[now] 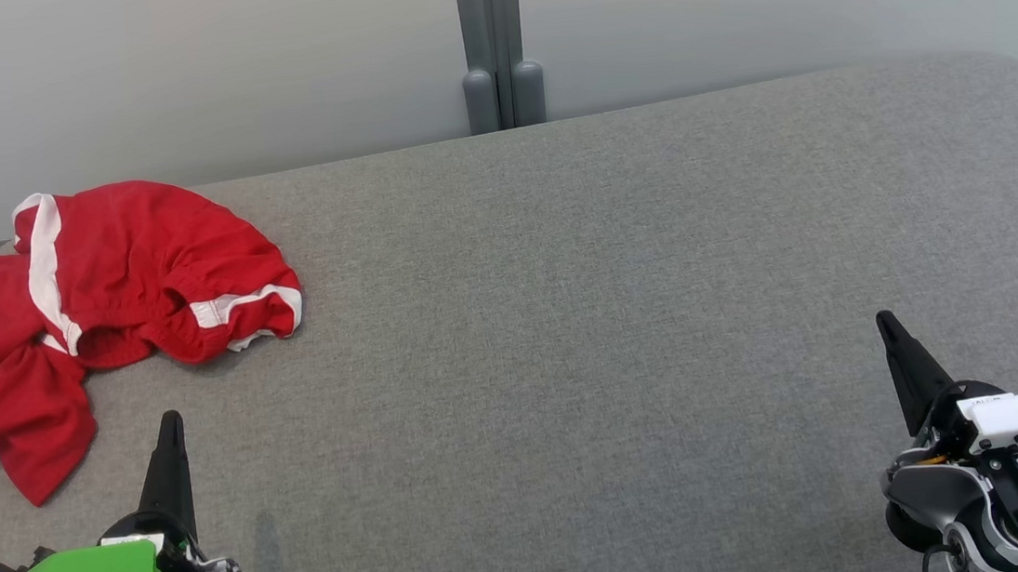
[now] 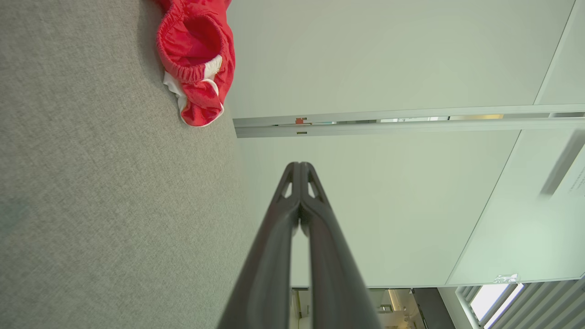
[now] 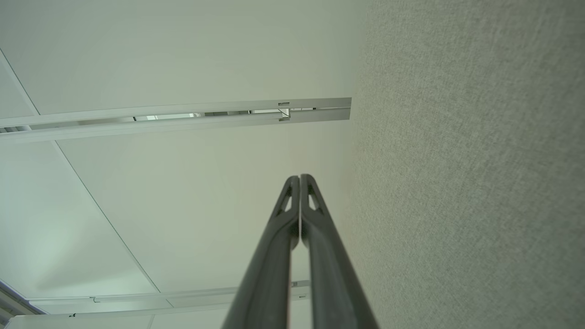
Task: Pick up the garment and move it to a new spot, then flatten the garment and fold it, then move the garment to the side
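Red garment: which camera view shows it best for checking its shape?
The head view: the red garment lies crumpled at the far left of the grey surface, nearly all visible, slightly cropped by the frame edge. The left wrist view catches just its elastic waistband end. The right wrist view faces grey surface and wall.

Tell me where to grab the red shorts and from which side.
Probably the bunched elastic waistband of the red shorts: it stands up in a ridge off the grey surface, unlike the flat leg. Come from the near side with the nearer left pincer, now shut, so open it first.
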Robot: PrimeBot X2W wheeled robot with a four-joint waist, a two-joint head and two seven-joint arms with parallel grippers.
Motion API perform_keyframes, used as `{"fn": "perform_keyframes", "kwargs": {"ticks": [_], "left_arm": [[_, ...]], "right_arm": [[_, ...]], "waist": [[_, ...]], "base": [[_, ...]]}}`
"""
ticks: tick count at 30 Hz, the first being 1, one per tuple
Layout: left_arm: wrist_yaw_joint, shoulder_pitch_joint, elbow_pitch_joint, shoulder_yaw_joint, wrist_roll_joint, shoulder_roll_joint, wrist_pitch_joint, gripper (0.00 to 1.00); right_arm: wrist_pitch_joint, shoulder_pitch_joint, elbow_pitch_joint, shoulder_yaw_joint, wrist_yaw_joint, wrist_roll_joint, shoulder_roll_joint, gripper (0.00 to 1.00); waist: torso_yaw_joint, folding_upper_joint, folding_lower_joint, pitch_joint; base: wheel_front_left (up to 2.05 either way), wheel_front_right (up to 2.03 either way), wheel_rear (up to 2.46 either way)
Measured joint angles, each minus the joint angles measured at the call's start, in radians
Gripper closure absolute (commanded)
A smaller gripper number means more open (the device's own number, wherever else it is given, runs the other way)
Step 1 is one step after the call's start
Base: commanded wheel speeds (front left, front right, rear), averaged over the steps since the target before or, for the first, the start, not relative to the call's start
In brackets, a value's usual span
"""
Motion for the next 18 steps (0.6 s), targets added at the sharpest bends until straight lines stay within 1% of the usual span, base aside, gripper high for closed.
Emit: {"fn": "perform_keyframes", "kwargs": {"ticks": [10,11,18], "left_arm": [[0.0,0.0,0.0,0.0,0.0,0.0,0.0,1.0],[0.0,0.001,0.003,0.0,0.0,0.0,0.0,0.0],[0.002,0.039,0.045,-0.02,0.001,-0.009,-0.014,0.0]], "right_arm": [[0.0,0.0,0.0,0.0,0.0,0.0,0.0,1.0],[0.0,0.001,0.003,0.0,0.0,0.0,0.0,0.0],[-0.012,0.043,0.043,0.009,0.0,0.0,0.01,0.0]], "waist": [[0.0,0.0,0.0,0.0],[0.0,0.0,0.0,0.0],[0.0,0.0,0.0,0.0]], "base": [[0.0,0.0,0.0],[0.0,0.0,0.0],[0.0,0.0,0.0]]}}
